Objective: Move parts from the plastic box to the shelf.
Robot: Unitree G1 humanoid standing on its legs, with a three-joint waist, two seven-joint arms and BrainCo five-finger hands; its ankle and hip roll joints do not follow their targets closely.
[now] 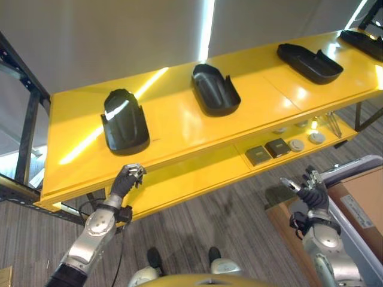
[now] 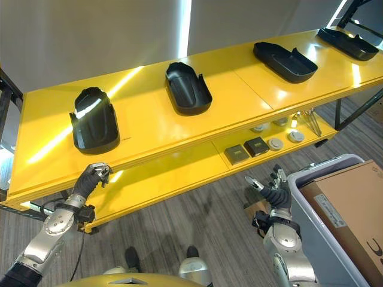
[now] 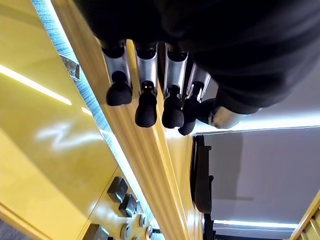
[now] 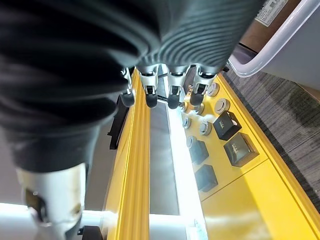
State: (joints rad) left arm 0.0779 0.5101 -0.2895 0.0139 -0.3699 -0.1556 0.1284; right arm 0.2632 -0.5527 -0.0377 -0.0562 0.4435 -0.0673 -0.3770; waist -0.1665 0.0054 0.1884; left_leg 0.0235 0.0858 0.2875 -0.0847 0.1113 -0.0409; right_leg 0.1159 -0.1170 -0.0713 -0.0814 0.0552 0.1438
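Note:
Several black moulded parts lie in a row on top of the yellow shelf (image 1: 179, 128): one at the left (image 1: 124, 122), one in the middle (image 1: 214, 89), a flatter one further right (image 1: 309, 62), and another at the far right end (image 1: 362, 40). My left hand (image 1: 127, 178) hovers at the shelf's front edge, just below the leftmost part, its fingers (image 3: 146, 95) curled and holding nothing. My right hand (image 1: 312, 192) is raised low at the right, beside the grey plastic box (image 2: 317, 176). Its fingers (image 4: 172, 87) are spread and nothing is in them.
A cardboard box (image 2: 350, 203) sits inside the plastic box. The lower shelf level carries small dark boxes (image 1: 267, 150), round discs (image 1: 306, 141) and thin metal tools (image 1: 333, 122). A black metal frame (image 1: 27, 119) stands at the left end of the shelf.

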